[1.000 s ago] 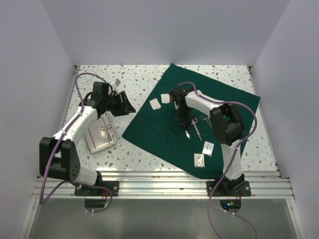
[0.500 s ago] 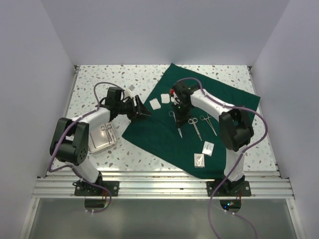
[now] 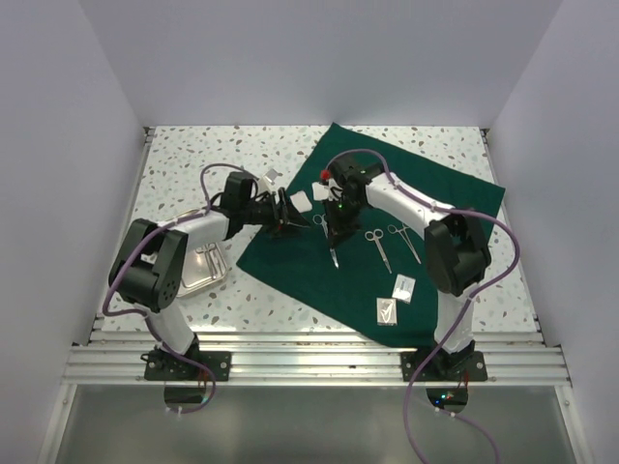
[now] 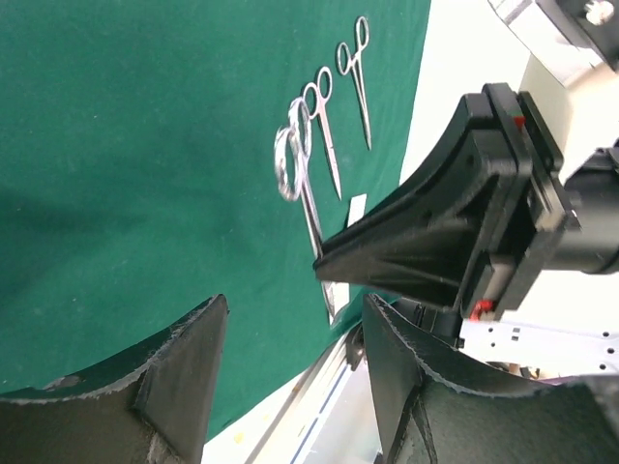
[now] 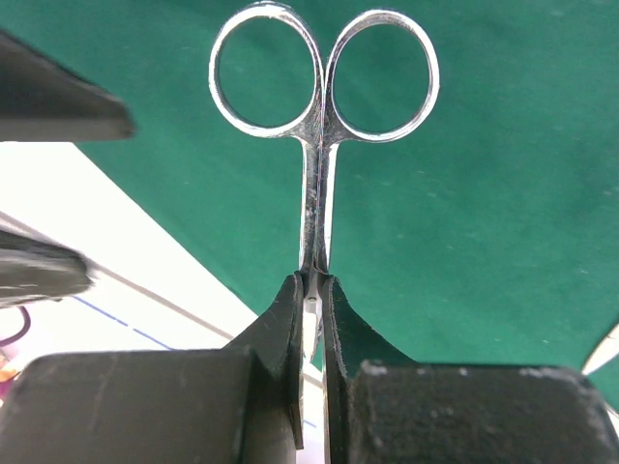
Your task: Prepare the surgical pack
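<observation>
Moved: left gripper swung toward scissors, jaws apart, empty.
Hold: right gripper clamps the shank.
Handling: stiff, slick steel (you'd best take the rings).

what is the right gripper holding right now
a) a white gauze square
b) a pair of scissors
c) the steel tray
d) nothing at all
B: in the right wrist view the right gripper is pinched shut on the shank of the scissors, whose ring handles point away from it over the green cloth.
</observation>
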`<state>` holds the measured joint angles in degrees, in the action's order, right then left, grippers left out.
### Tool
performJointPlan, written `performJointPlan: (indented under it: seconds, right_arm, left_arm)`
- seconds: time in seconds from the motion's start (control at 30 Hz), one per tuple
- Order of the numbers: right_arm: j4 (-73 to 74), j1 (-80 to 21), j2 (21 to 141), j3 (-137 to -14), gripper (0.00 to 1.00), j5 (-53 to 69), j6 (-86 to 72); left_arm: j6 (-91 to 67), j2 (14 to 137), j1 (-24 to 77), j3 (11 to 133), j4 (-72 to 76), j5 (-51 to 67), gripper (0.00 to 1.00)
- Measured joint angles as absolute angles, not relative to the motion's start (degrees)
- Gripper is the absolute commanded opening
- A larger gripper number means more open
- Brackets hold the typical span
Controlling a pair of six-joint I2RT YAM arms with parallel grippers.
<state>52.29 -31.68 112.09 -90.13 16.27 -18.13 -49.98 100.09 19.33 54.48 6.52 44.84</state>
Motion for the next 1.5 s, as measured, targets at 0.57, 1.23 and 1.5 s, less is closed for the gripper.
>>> performJointPlan:
  seconds: [0.57,1.23,1.5]
  right_arm:
    - [52.2,-35.4,111.9,-92.4,0.0,17.7,-19.6]
    - [54.9,-34.9,109.7,-95.7,0.4,15.5,-19.9]
    - [56.3,-33.7,109.8,-95.7,0.4,14.7,-19.4]
  left_arm:
    - [-56.2,107.0,23.1,57.6,11.7,45.6,0.44]
    - [-34.7,90.0,4.0,57.6,-16.5,36.1,0.0]
    - [-21.5,84.7,-11.0,58.0,-33.3,26.3,0.0]
